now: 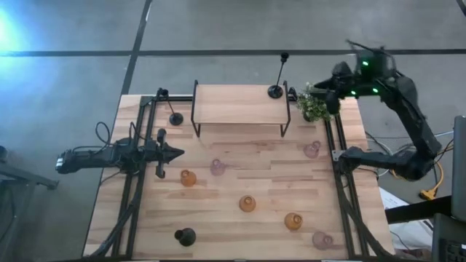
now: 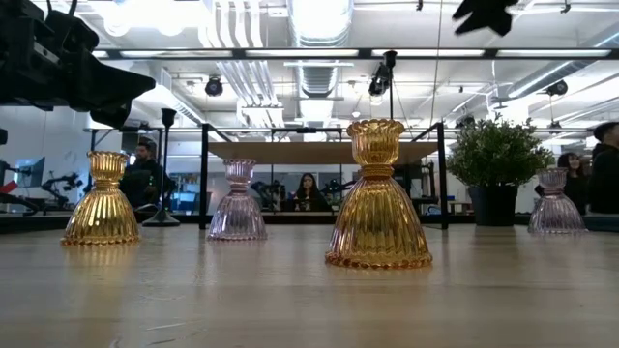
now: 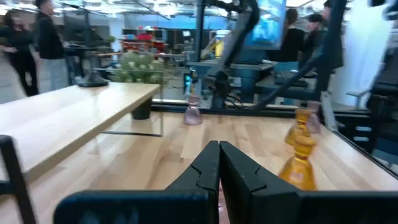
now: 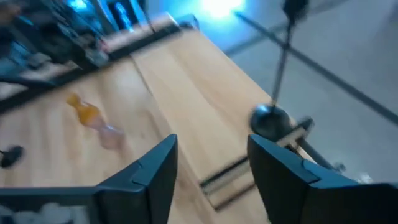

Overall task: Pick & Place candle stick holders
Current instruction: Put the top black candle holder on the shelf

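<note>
Nine holders are visible on the table (image 1: 240, 185). Three are black, two of them with thin stems. One (image 1: 277, 78) stands on the shelf (image 1: 239, 105), at its end nearest the plant (image 1: 314, 103). A second (image 1: 169, 108) stands on the table just off the shelf's other end. A third (image 1: 185, 236) stands near the table's front edge.

Six are squat glass holders. The amber ones stand at (image 1: 188, 177), (image 1: 247, 204) and (image 1: 293, 221). The pink ones stand at (image 1: 218, 167), (image 1: 312, 150) and (image 1: 322, 240). All are upright and apart from one another. In the low view an amber holder (image 2: 377, 198) stands nearest the camera.

The left gripper (image 1: 173, 153) hovers over the table's left part, between the second black holder and the nearest amber one. Its jaws are closed tip to tip and hold nothing, as the left wrist view confirms (image 3: 219, 163).

The right gripper (image 1: 319, 89) is above the plant, near the shelf's right end. In the right wrist view its fingers (image 4: 208, 165) are spread wide and empty, with the black holder on the shelf (image 4: 277, 93) ahead of them.
</note>
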